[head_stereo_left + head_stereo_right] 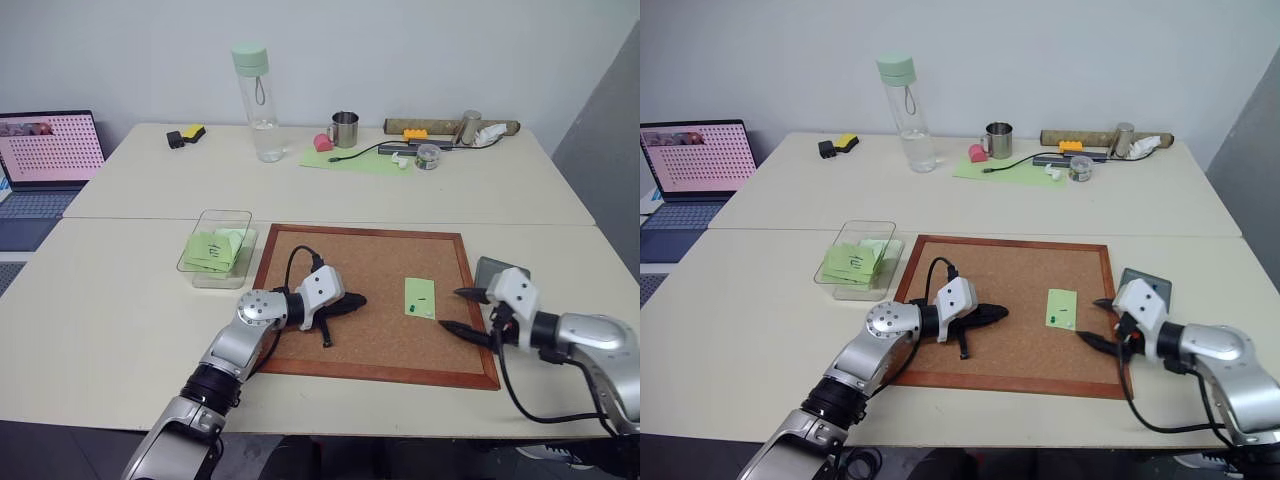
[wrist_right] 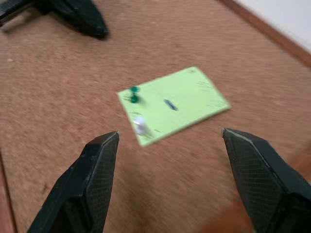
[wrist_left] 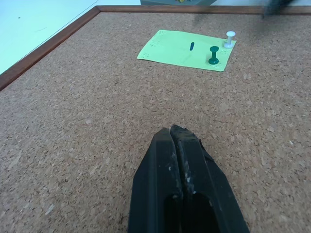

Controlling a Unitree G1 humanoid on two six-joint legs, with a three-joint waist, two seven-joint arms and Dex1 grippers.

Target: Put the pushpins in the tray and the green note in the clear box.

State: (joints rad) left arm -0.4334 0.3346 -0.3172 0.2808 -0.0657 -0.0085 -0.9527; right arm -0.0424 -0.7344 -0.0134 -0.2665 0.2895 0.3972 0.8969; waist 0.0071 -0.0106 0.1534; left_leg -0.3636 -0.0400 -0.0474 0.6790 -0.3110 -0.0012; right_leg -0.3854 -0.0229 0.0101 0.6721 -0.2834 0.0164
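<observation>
Pushpins pinned the green note to the corkboard; left gripper rested clenched, right gripper gaped released nearby.

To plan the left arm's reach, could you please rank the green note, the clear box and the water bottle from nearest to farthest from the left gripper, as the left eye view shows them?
From the left gripper:
1. Green note, on the corkboard toward the robot's right.
2. Clear box, off the corkboard's left edge.
3. Water bottle, far back on the table.

Bare cork board around green note
</observation>
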